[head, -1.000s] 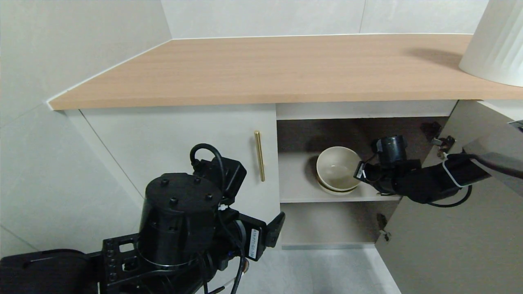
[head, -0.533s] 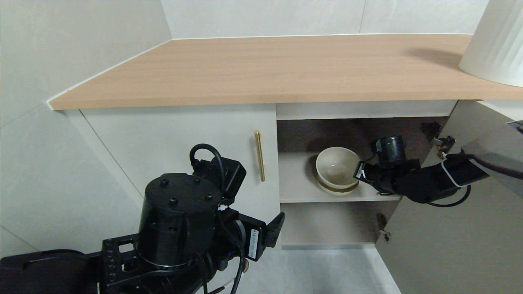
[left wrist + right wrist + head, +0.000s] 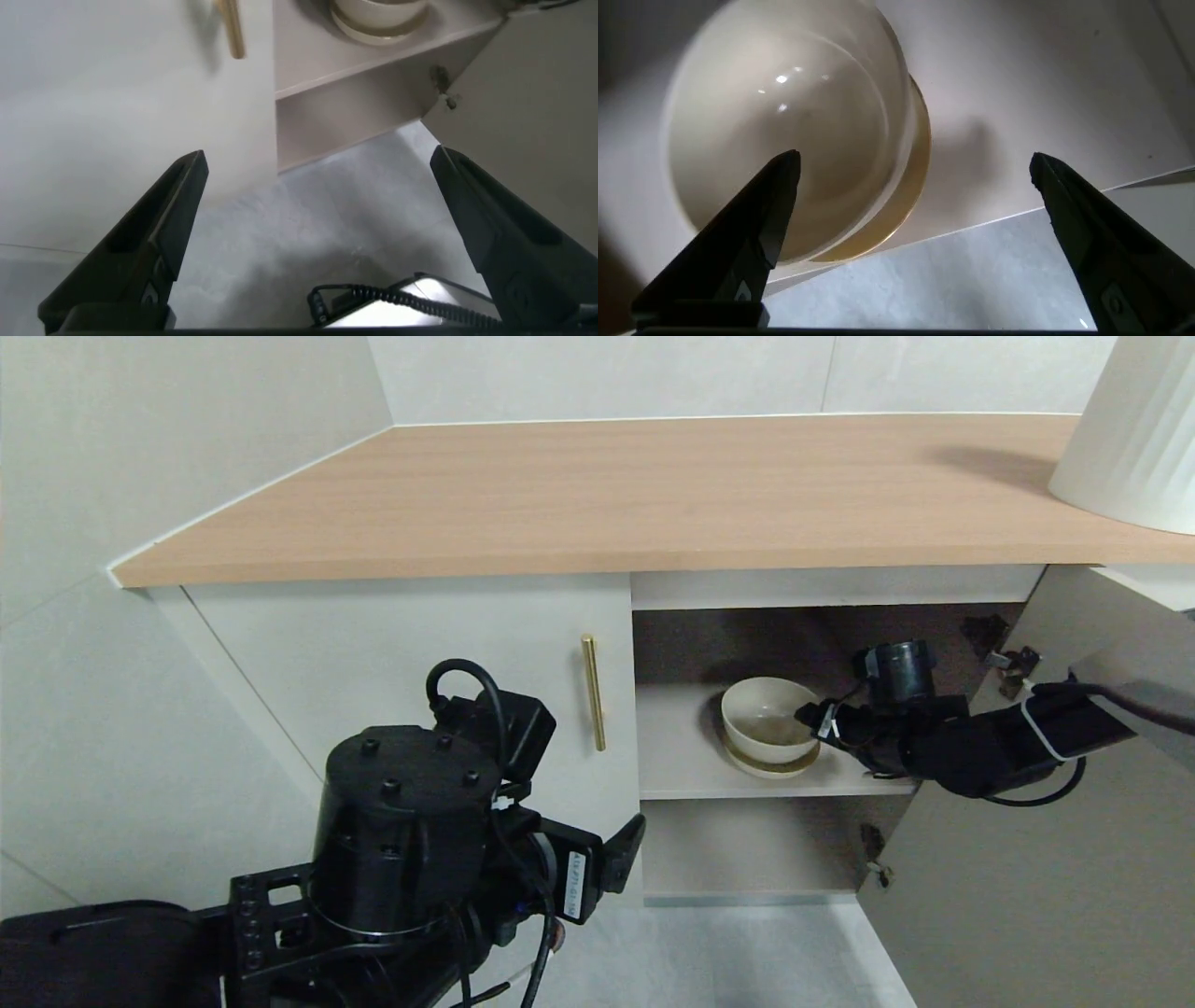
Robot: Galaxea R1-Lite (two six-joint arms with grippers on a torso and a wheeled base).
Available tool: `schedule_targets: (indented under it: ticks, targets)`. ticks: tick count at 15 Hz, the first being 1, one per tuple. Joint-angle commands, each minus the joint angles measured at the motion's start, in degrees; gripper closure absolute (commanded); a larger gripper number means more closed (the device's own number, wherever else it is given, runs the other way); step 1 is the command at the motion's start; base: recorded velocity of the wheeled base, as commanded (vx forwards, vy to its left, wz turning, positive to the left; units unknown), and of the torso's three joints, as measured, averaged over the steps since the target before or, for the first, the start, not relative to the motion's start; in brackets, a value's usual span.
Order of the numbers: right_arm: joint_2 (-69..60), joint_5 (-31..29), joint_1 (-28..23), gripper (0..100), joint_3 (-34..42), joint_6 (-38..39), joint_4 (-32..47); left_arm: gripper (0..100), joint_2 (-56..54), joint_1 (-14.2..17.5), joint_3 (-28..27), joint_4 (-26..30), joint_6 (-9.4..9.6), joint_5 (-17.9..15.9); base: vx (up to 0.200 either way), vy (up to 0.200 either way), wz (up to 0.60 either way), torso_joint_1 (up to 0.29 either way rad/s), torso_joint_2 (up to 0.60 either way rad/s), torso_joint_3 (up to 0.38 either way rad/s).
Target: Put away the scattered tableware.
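A cream bowl (image 3: 767, 719) sits level in a shallow dish (image 3: 775, 767) on the upper shelf (image 3: 681, 756) of the open cabinet. My right gripper (image 3: 812, 717) is inside the cabinet at the bowl's right rim, open. In the right wrist view the bowl (image 3: 785, 131) and the dish (image 3: 910, 196) lie just ahead of the right gripper (image 3: 913, 168), whose jaws stand wide apart with nothing held. My left gripper (image 3: 616, 859) hangs low in front of the closed left door, open and empty; in its own view the left gripper (image 3: 318, 161) faces the floor and the cabinet's bottom.
The cabinet's right door (image 3: 1008, 896) stands swung open beside my right arm. The left door carries a gold bar handle (image 3: 592, 691). Above runs a wooden countertop (image 3: 607, 495) with a white ribbed vessel (image 3: 1134, 439) at its right end. The lower shelf (image 3: 747, 849) is bare.
The bowl was tilted up in my right gripper; it has come down level onto the dish and the gripper has let go. My left arm shifted slightly.
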Motion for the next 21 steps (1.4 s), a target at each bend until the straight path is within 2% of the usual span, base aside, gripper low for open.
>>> schedule_targets:
  ticks: [1,2,3,4,6,8,10,12,15,19,21]
  targets:
    - [-6.53,0.78,0.17,0,4.18,-0.54,1.0,0,-1.46,3.34,0.22,-0.1,-0.6,0.04,0.0,0.0,0.0,0.0,0.0,0.0]
    - [-11.98,1.75,0.61,0,7.35,-2.21,4.6,0,-4.28,7.3,1.36,0.25,-1.83,-0.14,0.0,0.0,0.0,0.0,0.0,0.0]
    - [-14.97,2.54,0.96,0,8.4,-3.0,6.36,0,-5.95,9.06,1.89,0.51,-1.83,-0.4,0.0,0.0,0.0,0.0,0.0,0.0]
    - [-23.41,5.27,2.28,0,11.39,-3.88,11.37,0,-10.43,12.66,3.91,2.45,-1.74,-1.55,0.0,0.0,0.0,0.0,0.0,0.0]
    - [-35.89,7.81,3.95,0,16.93,-4.24,20.51,0,-15.79,15.83,4.62,7.02,-1.66,-3.39,0.0,0.0,0.0,0.0,0.0,0.0]
    - [-45.38,9.04,5.71,0,22.46,-6.17,26.22,0,-20.36,18.29,8.31,11.68,-1.57,-5.94,0.0,0.0,0.0,0.0,0.0,0.0]
    - [-52.5,8.78,7.29,0,26.33,-7.49,29.74,0,-23.96,18.81,12.09,11.85,-0.34,-7.35,0.0,0.0,0.0,0.0,0.0,0.0]
    - [-56.19,8.69,8.78,0,26.68,-7.66,33.61,0,-25.37,19.17,12.26,11.94,-0.25,-7.35,0.0,0.0,0.0,0.0,0.0,0.0]
    - [-56.63,8.61,12.65,0,26.86,-7.75,37.56,0,-25.37,19.25,12.44,12.73,2.47,-7.17,0.0,0.0,0.0,0.0,0.0,0.0]
    - [-55.49,8.43,12.65,0,27.03,-7.75,37.47,0,-25.37,19.25,12.44,12.82,2.47,-7.17,0.0,0.0,0.0,0.0,0.0,0.0]
    - [-56.19,8.34,12.65,0,27.03,-7.75,37.56,0,-24.4,19.25,12.44,12.99,2.3,-7.17,-0.2,0.0,0.0,0.002,0.0,0.002]
